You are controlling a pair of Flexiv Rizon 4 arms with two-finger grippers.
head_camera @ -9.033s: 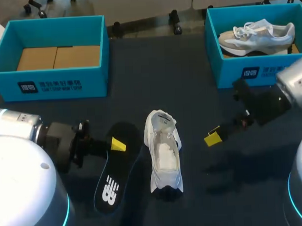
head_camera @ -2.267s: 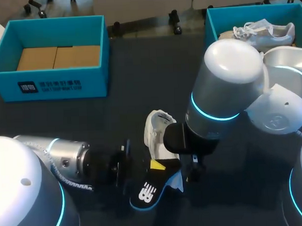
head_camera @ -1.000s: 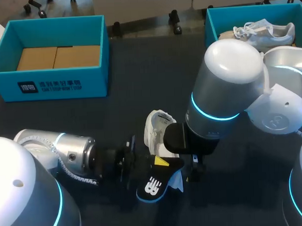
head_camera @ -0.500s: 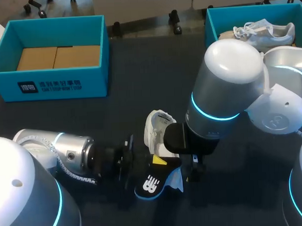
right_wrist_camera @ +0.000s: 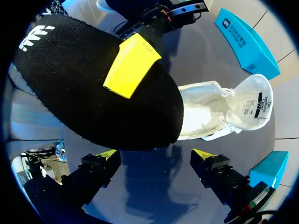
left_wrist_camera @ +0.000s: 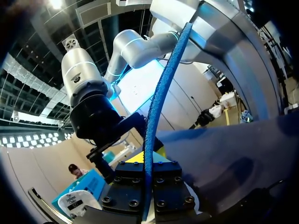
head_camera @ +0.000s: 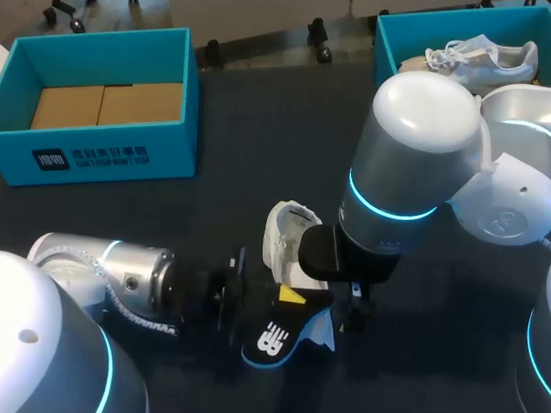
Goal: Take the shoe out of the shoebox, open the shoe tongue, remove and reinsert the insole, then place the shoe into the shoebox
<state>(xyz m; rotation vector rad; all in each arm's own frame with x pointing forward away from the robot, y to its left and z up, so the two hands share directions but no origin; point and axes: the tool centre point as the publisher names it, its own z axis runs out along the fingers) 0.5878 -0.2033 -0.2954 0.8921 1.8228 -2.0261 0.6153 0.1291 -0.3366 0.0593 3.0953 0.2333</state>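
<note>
Head view: my left arm (head_camera: 105, 278) came in low from the near left corner of the tabletop (head_camera: 254, 143), and my left gripper (head_camera: 287, 298) had the insole (head_camera: 272, 336) clamped. One yellow tip lay on its black upper face. The insole was tilted, its logo end toward the near edge, its other end at the shoe (head_camera: 288, 231). The white shoe sat on the tabletop around the middle, nearer the near edge, its tongue end pointing to the far edge.

From up there my right arm (head_camera: 410, 155) covered the shoe's right side and hid most of its own fingers. The right wrist view filled that in: the right gripper (right_wrist_camera: 154, 156) was spread wide with nothing between its tips, and the shoe (right_wrist_camera: 210, 112) lay ahead of it. The insole (right_wrist_camera: 93, 93) overlapped the shoe's heel end, and the tongue (right_wrist_camera: 257, 100) stood pulled open.

The left wrist view gave the insole (left_wrist_camera: 161, 93) edge-on, a thin blue line running straight out between that gripper's finger blocks. It also showed part of the shoe.

The head view showed the boxes. The left box (head_camera: 15, 99), at the far left corner, held only cardboard (head_camera: 106, 104). The right box (head_camera: 384, 69), at the far right corner, held a second shoe (head_camera: 475, 56).
</note>
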